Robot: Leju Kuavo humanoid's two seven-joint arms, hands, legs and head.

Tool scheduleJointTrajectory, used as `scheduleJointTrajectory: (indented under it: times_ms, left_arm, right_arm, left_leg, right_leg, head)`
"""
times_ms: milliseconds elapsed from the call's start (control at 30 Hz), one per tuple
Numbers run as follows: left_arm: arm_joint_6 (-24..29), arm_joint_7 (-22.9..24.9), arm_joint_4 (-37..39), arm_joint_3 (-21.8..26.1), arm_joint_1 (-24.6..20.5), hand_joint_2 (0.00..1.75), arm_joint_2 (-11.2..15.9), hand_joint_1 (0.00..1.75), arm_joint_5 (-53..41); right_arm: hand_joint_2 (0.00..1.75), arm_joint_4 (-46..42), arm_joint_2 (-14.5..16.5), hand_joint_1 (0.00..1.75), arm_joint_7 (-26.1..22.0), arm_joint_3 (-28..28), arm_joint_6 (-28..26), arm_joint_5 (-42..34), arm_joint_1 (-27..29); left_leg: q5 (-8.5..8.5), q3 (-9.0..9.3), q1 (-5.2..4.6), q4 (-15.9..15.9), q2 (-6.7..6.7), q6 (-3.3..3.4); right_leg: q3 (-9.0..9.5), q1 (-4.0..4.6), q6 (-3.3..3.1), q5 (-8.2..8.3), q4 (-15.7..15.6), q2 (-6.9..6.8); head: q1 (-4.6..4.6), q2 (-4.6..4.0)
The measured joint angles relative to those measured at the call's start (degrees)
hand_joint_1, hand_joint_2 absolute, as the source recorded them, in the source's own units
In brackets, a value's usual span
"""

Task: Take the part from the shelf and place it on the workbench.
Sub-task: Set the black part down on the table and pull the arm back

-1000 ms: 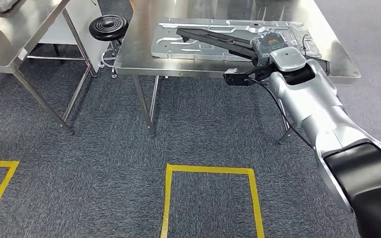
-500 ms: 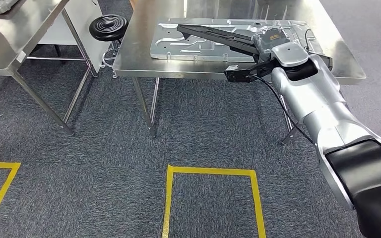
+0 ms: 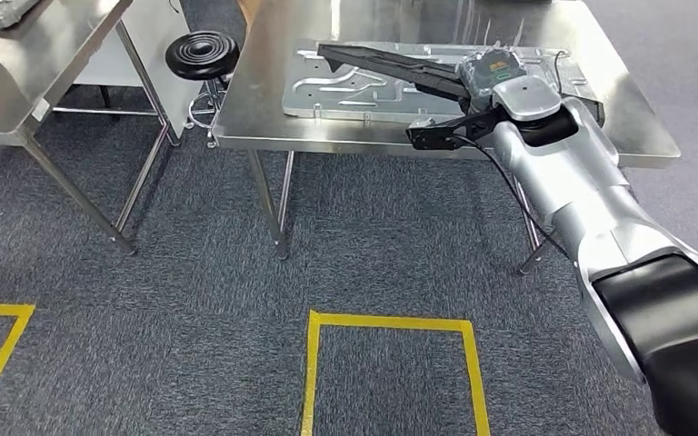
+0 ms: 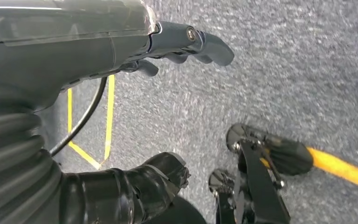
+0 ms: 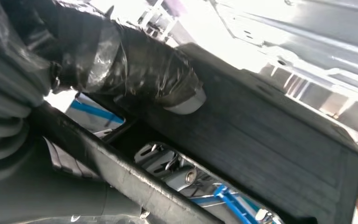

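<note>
Part [image 3: 391,68] is held up, long and black, over the metal panel [image 3: 345,86] on the worktop [image 3: 264,100], near its front edge. Your right hand [image 5: 135,70] grips its end, thumb on top, fingers clenched on it. Left hand [image 4: 121,93] hangs loose over the floor, holding nothing. Lower the part flat, check it's resting on the panel, then let go.

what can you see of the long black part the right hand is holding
The long black part is a slim, flat, dark bar with a matte ribbed face, plastic by its look. It slants above the embossed metal panel on the steel workbench, its far tip toward the back left. The right hand grips its near end, thumb pressed on its face.
</note>
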Motion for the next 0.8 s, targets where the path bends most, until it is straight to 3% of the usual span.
scheduleJointTrajectory:
  times_ms: [67, 133, 167, 200, 233, 300, 333, 367, 433, 533, 600, 667, 700, 733, 800]
  left_arm:
    - [0.0, 0.01, 0.0, 0.0, 0.01, 1.75, 0.01, 0.0, 0.0]
    - [0.0, 0.01, 0.0, 0.0, 0.0, 1.75, 0.01, 0.0, 0.0]
    - [0.0, 0.0, 0.0, 0.0, -0.01, 1.75, 0.01, 0.0, 0.0]
    - [0.0, 0.01, 0.0, 0.0, 0.01, 1.75, 0.01, 0.0, 0.0]
    - [0.0, 0.01, 0.0, 0.0, 0.04, 1.75, 0.01, 0.0, 0.0]
    - [0.0, 0.02, 0.0, 0.0, 0.11, 1.75, -0.05, 0.0, 0.0]
    - [-0.01, 0.01, 0.03, 0.01, 0.1, 1.75, -0.13, 0.0, 0.0]
    - [-0.01, 0.01, 0.05, 0.01, 0.07, 1.75, -0.21, 0.0, 0.0]
    - [-0.02, 0.01, 0.11, 0.02, 0.0, 1.75, -0.31, 0.0, 0.02]
    - [0.0, -0.02, 0.09, 0.03, -0.06, 1.75, -0.16, 0.0, 0.13]
    - [-0.01, -0.03, 0.09, 0.04, 0.01, 1.75, -0.06, 0.0, 0.15]
    - [-0.02, -0.02, 0.09, 0.07, 0.09, 1.75, -0.06, 0.0, 0.15]
    - [-0.02, -0.01, 0.09, 0.08, 0.12, 1.75, -0.06, 0.0, 0.15]
    - [-0.02, -0.02, 0.09, 0.1, 0.13, 1.75, -0.06, 0.0, 0.15]
    - [-0.02, -0.09, 0.09, 0.18, 0.14, 1.75, -0.03, 0.0, 0.1]
  right_arm:
    - [1.75, -0.02, 0.01, 1.75, -0.01, 0.0, 0.0, -0.02, -0.09]
    - [1.75, 0.05, -0.03, 1.75, -0.01, 0.0, 0.02, -0.03, -0.12]
    - [1.75, 0.1, -0.05, 1.75, 0.0, 0.0, 0.04, -0.03, -0.04]
    - [1.75, 0.15, -0.07, 1.75, 0.0, 0.0, 0.06, -0.03, 0.05]
    - [1.75, 0.19, -0.07, 1.75, 0.0, 0.0, 0.08, -0.03, 0.12]
    - [1.75, 0.21, -0.07, 1.75, 0.0, 0.0, 0.09, -0.03, 0.11]
    - [1.75, 0.22, -0.06, 1.75, 0.0, 0.0, 0.09, -0.03, 0.06]
    - [1.75, 0.25, -0.05, 1.75, 0.0, 0.01, 0.09, -0.03, -0.01]
    - [1.75, 0.28, -0.03, 1.75, 0.0, 0.01, 0.1, -0.03, -0.11]
    - [1.75, 0.28, 0.05, 1.75, -0.01, 0.01, 0.12, -0.09, -0.22]
    - [1.75, 0.28, 0.11, 1.75, -0.02, -0.01, 0.14, -0.19, -0.42]
    - [1.75, 0.29, 0.1, 1.75, -0.05, 0.0, 0.16, -0.4, -0.53]
    - [1.75, 0.29, 0.11, 1.75, -0.07, 0.0, 0.15, -0.58, -0.51]
    - [1.75, 0.29, 0.11, 1.75, -0.06, 0.0, 0.13, -0.78, -0.49]
    - [1.75, 0.24, 0.11, 1.75, 0.07, -0.01, 0.02, -1.07, -0.48]
  left_leg:
    - [-0.18, 0.8, 0.15, -0.55, 0.06, 0.76]
    - [-0.58, 1.24, 0.03, -0.57, 0.03, 1.32]
    - [-0.82, 1.4, -0.06, -0.49, -0.04, 1.46]
    - [-1.11, 1.61, -0.14, -0.37, -0.13, 1.52]
    - [-1.46, 1.89, -0.22, -0.21, -0.21, 1.53]
    - [-2.24, 2.61, -0.32, 0.03, -0.29, 1.42]
    - [-2.58, 2.86, -0.44, 0.14, -0.32, 1.28]
    - [-2.81, 2.95, -0.48, 0.2, -0.33, 1.09]
    - [-3.03, 2.93, -0.55, 0.1, -0.3, 0.61]
    - [-4.11, 2.84, -0.66, 0.89, -0.16, -0.22]
    - [-6.45, 0.26, -0.47, 6.04, -0.11, -0.68]
    - [-8.57, -4.04, -0.16, 13.26, -0.08, -1.06]
    - [-8.38, -5.56, -0.01, 15.17, -0.06, -1.24]
    - [-7.02, -6.13, 0.14, 14.99, -0.05, -1.41]
    - [-2.02, -4.46, 0.38, 8.93, -0.01, -1.56]
  right_leg:
    - [-1.65, -0.08, 0.39, -1.99, 3.85, -0.06]
    - [-5.77, -0.04, 0.55, -4.78, 11.46, -0.12]
    - [-7.89, -0.02, 0.59, -5.42, 14.64, -0.12]
    - [-9.27, -0.02, 0.54, -4.92, 15.99, -0.13]
    - [-9.58, 0.02, 0.37, -3.22, 15.11, -0.13]
    - [-7.35, 0.24, -0.3, 1.89, 8.12, -0.16]
    - [-5.9, 0.49, -0.68, 3.66, 4.65, -0.2]
    - [-4.81, 0.75, -1.03, 4.41, 2.19, -0.23]
    - [-4.02, 1.13, -1.5, 4.09, 0.67, -0.22]
    - [-2.96, 0.52, -1.97, 3.79, -0.62, -0.16]
    - [-2.12, 0.28, -2.36, 3.58, -1.2, -0.24]
    - [-1.69, 0.29, -2.62, 3.11, -1.13, -0.24]
    - [-1.46, 0.28, -2.62, 2.8, -1.01, -0.18]
    - [-1.17, 0.23, -2.53, 2.42, -0.82, -0.11]
    - [-0.44, 0.08, -2.14, 1.41, -0.31, 0.01]
  head:
    - [0.03, 0.0]
    - [0.05, 0.0]
    - [0.07, 0.0]
    - [0.07, 0.0]
    - [0.07, 0.0]
    - [0.07, 0.0]
    - [0.04, 0.0]
    - [0.06, 0.0]
    - [0.05, 0.0]
    - [-0.01, 0.0]
    - [-0.09, 0.0]
    - [-0.13, 0.0]
    - [-0.14, 0.0]
    - [-0.13, 0.0]
    - [-0.14, 0.0]
